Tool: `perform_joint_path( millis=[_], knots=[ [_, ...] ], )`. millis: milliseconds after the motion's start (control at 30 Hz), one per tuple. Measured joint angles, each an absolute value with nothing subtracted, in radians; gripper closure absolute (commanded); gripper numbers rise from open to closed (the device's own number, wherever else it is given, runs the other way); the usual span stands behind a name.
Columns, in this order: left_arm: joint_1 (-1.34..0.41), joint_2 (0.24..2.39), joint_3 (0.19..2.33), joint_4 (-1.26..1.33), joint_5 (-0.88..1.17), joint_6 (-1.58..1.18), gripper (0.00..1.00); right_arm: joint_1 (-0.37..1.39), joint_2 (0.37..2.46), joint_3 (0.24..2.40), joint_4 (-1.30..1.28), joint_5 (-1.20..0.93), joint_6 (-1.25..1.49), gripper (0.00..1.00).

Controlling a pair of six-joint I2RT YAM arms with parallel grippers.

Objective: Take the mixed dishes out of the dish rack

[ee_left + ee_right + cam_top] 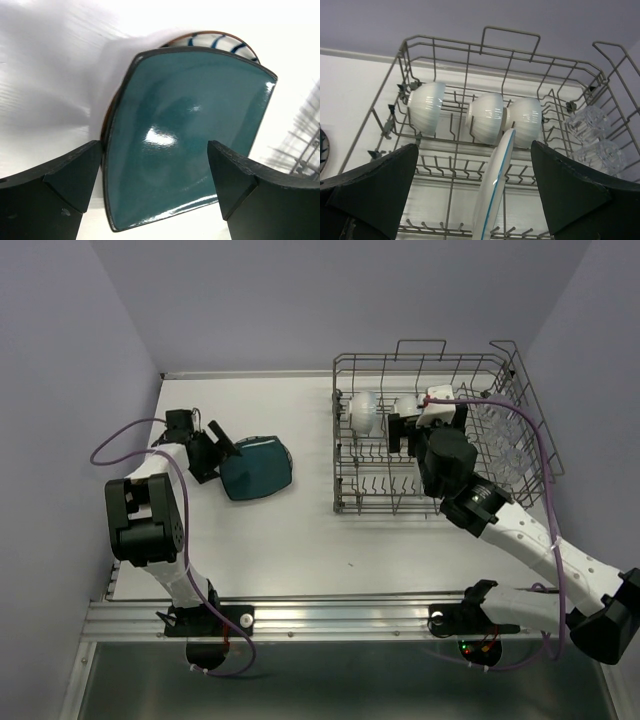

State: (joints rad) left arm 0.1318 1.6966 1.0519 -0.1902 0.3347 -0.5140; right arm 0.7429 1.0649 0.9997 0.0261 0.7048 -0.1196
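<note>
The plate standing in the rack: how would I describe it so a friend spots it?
Find the grey wire dish rack on the right side of the table. In front of its row of three white bowls, one plate stands on edge. It alone is thin and flat, with a blue line along its rim; its neighbours are rounded.

Dark teal plate (185, 135); white ribbed bowls (487, 117); grey wire rack (375, 485).

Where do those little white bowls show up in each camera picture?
Top external: white bowls at the far end of the dish rack, upper right.
Left wrist: not in it.
Right wrist: centre, three in a row.
Shared landmark: the dish rack's grey wires, in all three.
</note>
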Motion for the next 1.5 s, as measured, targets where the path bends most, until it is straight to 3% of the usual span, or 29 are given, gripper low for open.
perform_joint_path(
  millis=[333,700,967,1000,1200,1500],
  knots=[
    [0.133,1.691,1.131,-0.311,0.172,-0.517,0.01,0.729,1.168,1.112,-0.271,0.863,0.125,0.0],
    [0.105,1.458,1.25,-0.445,0.03,-0.543,0.01,0.52,1.224,1.15,-0.514,0.667,0.355,0.0],
    [0.035,1.311,1.285,-0.447,0.009,-0.542,0.01,0.506,1.312,1.142,-0.524,0.522,0.362,0.01],
    [0.035,1.311,1.285,-0.447,0.009,-0.542,0.01,0.506,1.312,1.138,-0.519,0.511,0.362,0.02],
    [0.036,1.319,1.285,-0.464,0.007,-0.542,0.01,0.506,1.311,1.129,-0.512,0.5,0.356,0.37],
    [0.036,1.307,1.283,-0.486,-0.013,-0.543,0.01,0.506,1.348,1.13,-0.525,0.516,0.363,0.7]
  ],
)
